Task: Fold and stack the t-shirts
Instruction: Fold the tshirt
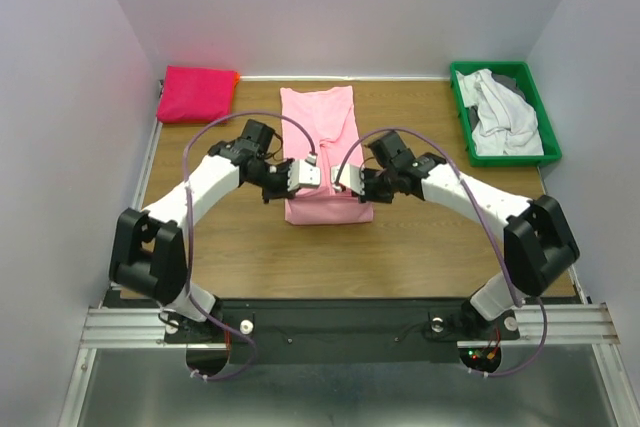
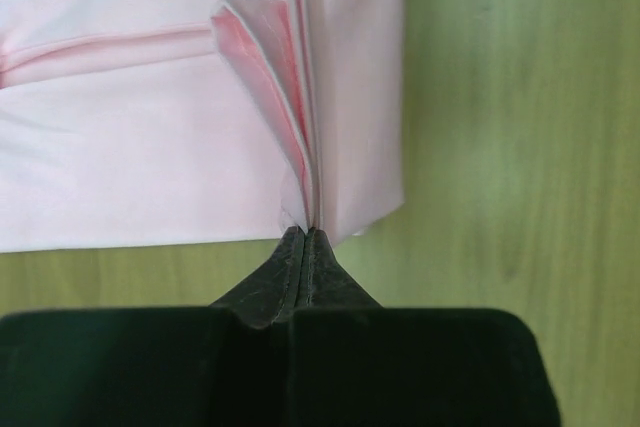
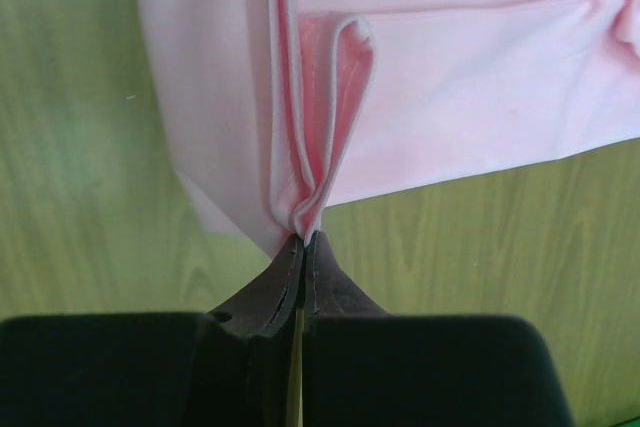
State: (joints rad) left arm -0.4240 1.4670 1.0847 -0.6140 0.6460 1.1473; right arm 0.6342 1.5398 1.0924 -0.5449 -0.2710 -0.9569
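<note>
At the folded edge, left pincer (image 2: 303, 239) and right pincer (image 3: 303, 242) nip the light pink t-shirt (image 1: 322, 127) shallowly; inner layers could slip free.

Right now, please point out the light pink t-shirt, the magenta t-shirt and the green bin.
light pink t-shirt (image 1: 318, 117): top view, far half.
magenta t-shirt (image 1: 196, 94): top view, its middle.
green bin (image 1: 515, 160): top view, near rim.
</note>
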